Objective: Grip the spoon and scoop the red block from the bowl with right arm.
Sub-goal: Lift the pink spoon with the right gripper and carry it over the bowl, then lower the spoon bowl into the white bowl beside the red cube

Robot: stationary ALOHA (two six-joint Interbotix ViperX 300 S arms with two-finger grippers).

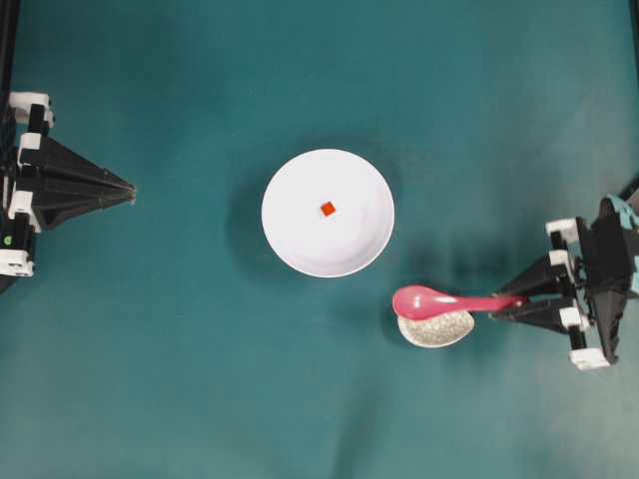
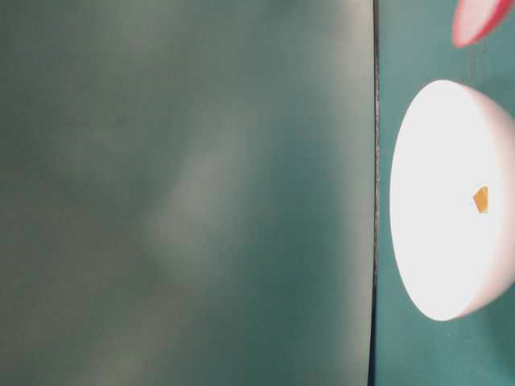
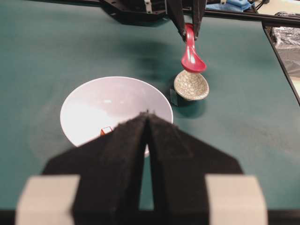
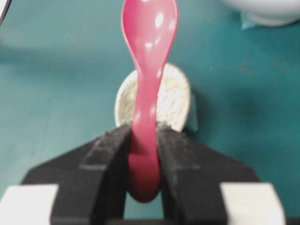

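Teal tabletop (image 1: 150, 379), right gripper (image 4: 143, 140) clamped on spoon (image 4: 147, 70) above speckled dish (image 1: 434, 329), lower right, red block (image 1: 327, 209) in bowl (image 1: 300, 249) mid-frame, left gripper (image 1: 128, 190) seemingly together.

the mat (image 1: 200, 379) is a flat teal green, without pattern. on it the bowl (image 1: 300, 249) is plain white, and the block (image 1: 327, 209) inside it is red-orange. just beside the bowl, the spoon (image 1: 439, 300) is glossy pink-magenta with pale glints on its scoop. the small dish (image 3: 191, 86) under the spoon is off-white, covered in a fine dark crackle pattern. the right gripper (image 4: 143, 145) is black with white fittings; the left gripper (image 3: 147, 123) is black and white too.
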